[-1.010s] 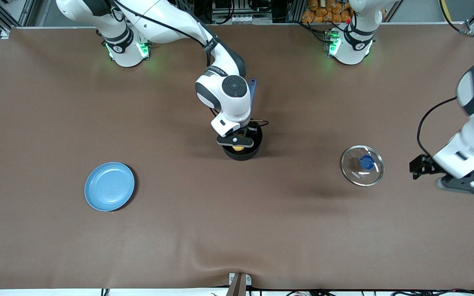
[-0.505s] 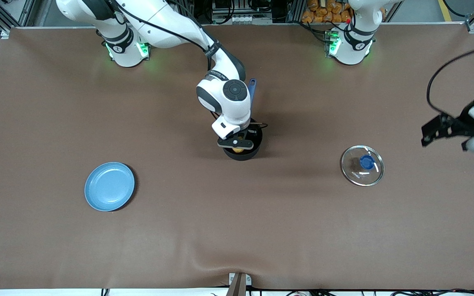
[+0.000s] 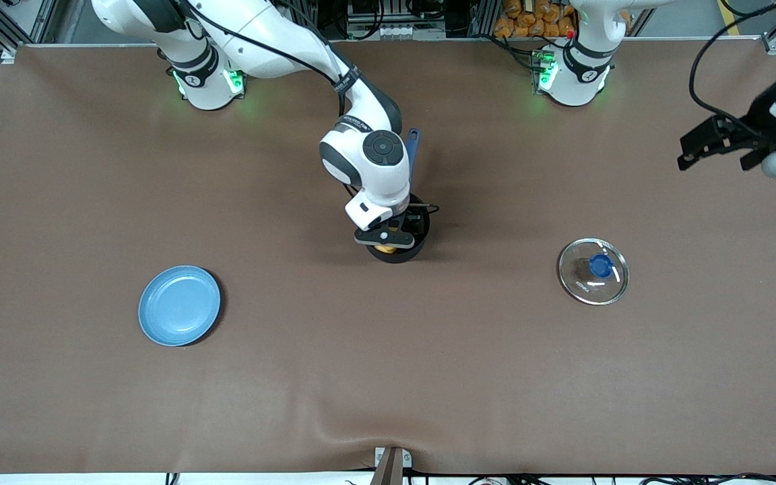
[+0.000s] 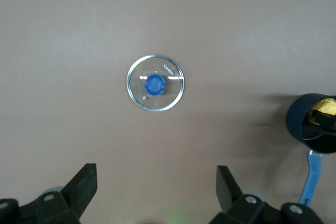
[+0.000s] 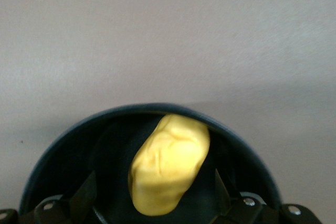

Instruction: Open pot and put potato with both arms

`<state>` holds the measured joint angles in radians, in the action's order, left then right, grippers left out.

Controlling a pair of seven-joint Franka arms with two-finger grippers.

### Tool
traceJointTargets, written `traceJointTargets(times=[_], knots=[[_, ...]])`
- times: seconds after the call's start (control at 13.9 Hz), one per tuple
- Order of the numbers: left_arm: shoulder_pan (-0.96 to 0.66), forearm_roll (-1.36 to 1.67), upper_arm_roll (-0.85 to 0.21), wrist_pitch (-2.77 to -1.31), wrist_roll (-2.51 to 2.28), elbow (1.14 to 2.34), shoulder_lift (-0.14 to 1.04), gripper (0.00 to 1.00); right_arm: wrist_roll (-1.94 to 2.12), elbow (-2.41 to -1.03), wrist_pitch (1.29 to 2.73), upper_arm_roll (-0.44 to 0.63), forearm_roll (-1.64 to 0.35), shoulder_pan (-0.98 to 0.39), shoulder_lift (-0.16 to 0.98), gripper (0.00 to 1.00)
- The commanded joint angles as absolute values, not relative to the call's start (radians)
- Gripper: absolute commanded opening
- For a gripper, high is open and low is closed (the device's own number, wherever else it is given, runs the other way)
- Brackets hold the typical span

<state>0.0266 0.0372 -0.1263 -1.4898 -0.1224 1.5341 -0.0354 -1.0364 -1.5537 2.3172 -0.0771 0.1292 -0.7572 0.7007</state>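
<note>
One potato [image 5: 168,171] lying inside the pot [image 3: 409,253], at the middle of the table [image 3: 361,377], with the blue handle [image 3: 413,145] pointing toward the robots' bases. Sitting low in the black bowl, well under the rim, and seeming to rest on the bottom.

Hanging just over the pot's mouth: the right gripper [image 3: 388,237], reaching down into it. Standing apart on either side of the potato, its fingers [image 5: 84,198] spread wide and gripping nothing; one of them passing just beside the potato, though whether touching it or not, impossible to tell.

Judging the step in hand as the release and the leaving. Doing it well probably meaning: rising straight up out of the pot, holding the fingers wide, not brushing the rim and not dragging the potato out again.

Lying flat on the table toward the left arm's end, a little nearer to the front camera than the pot: the glass lid [image 3: 593,271], blue knob up. Waiting high over that end of the table, above the lid: the left gripper [image 3: 701,145], fingers [image 4: 84,184] fully apart, holding nothing.

Resting toward the right arm's end, nearer to the camera: a light-blue plate [image 3: 179,305].
</note>
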Motion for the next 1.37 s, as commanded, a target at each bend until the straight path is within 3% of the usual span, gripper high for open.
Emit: traceJointTargets(times=[0.0,0.58,1.01,1.3], knots=[[-0.011,0.069,-0.095,-1.494,-0.158,1.615,-0.112,1.00,-1.037,-1.555,2.197,-0.087,0.143,-0.721,0.599,1.00],[-0.012,0.063,-0.087,-1.494,-0.178,1.609,-0.092,1.00,-0.737,-1.557,1.807,-0.081,0.032,-0.496,0.280,0.93],[-0.005,0.052,-0.086,-1.494,-0.173,1.606,-0.084,1.00,-0.402,-1.555,1.582,-0.081,0.034,-0.212,0.088,1.00],[-0.008,0.052,-0.087,-1.494,-0.183,1.609,-0.078,1.00,-0.201,-1.554,1.534,-0.080,0.032,-0.030,0.034,1.00]])
